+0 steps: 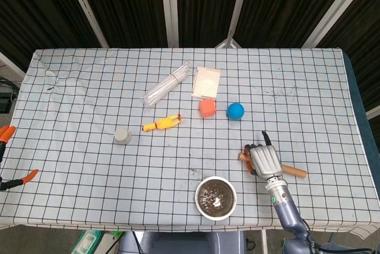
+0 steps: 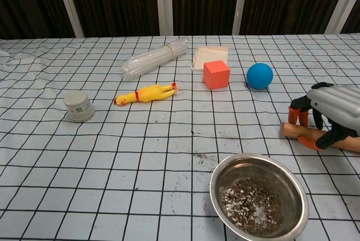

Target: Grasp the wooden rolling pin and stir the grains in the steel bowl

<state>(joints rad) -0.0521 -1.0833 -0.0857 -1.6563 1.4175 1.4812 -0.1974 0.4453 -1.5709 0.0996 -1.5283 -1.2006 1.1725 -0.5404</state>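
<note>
The wooden rolling pin point(image 1: 295, 172) lies on the checked cloth at the front right, right of the steel bowl point(image 1: 199, 195). My right hand point(image 1: 265, 160) is over its left half, fingers curled around it. In the chest view the right hand point(image 2: 335, 105) grips the rolling pin point(image 2: 293, 131) with orange fingertips wrapped over it and the thumb underneath. The steel bowl point(image 2: 217, 176) holds dark grains point(image 2: 251, 205) and stands just left of and nearer than the pin. Only the orange-tipped fingers of my left hand point(image 1: 5, 133) show, spread and holding nothing, at the far left edge off the table.
A blue ball point(image 1: 236, 110), an orange cube point(image 1: 206, 107) and a flat pale box point(image 1: 206, 82) sit behind the hand. A yellow rubber chicken point(image 1: 161, 123), a bundle of clear tubes point(image 1: 168, 91) and a small grey tub point(image 1: 122, 136) lie to the left. Spilled grains dot the cloth near the bowl.
</note>
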